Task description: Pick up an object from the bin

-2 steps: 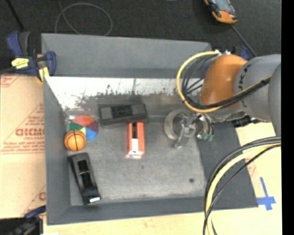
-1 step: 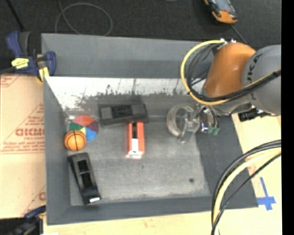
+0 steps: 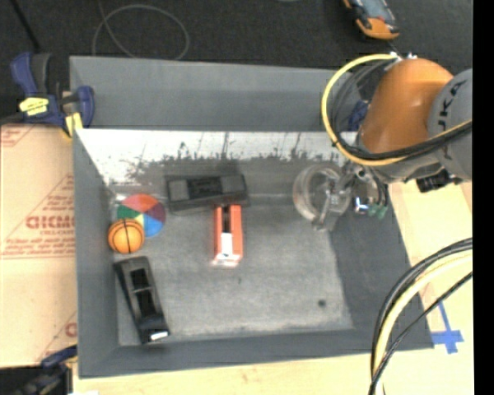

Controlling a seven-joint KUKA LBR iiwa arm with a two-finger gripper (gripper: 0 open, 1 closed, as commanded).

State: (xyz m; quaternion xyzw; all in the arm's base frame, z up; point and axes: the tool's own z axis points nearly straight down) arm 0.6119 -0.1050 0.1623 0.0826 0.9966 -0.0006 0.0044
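Presently, the gripper (image 3: 347,197) sits low at the right end of the grey metal bin (image 3: 230,97), close to the back wall, under the arm's orange cover. Whether it is open or closed cannot be told. Just beside it on the left lies a clear rounded plastic vessel (image 3: 311,192); its long axis and facing cannot be made out. The floor in front of both is bare. Well to the left, an orange-and-white oblong tool (image 3: 227,235) points front to back. A black rectangular block (image 3: 206,189) lies crosswise behind it. A multicoloured ball (image 3: 144,211), a small orange basketball (image 3: 126,237) and a black tape dispenser (image 3: 142,300) line the left wall.
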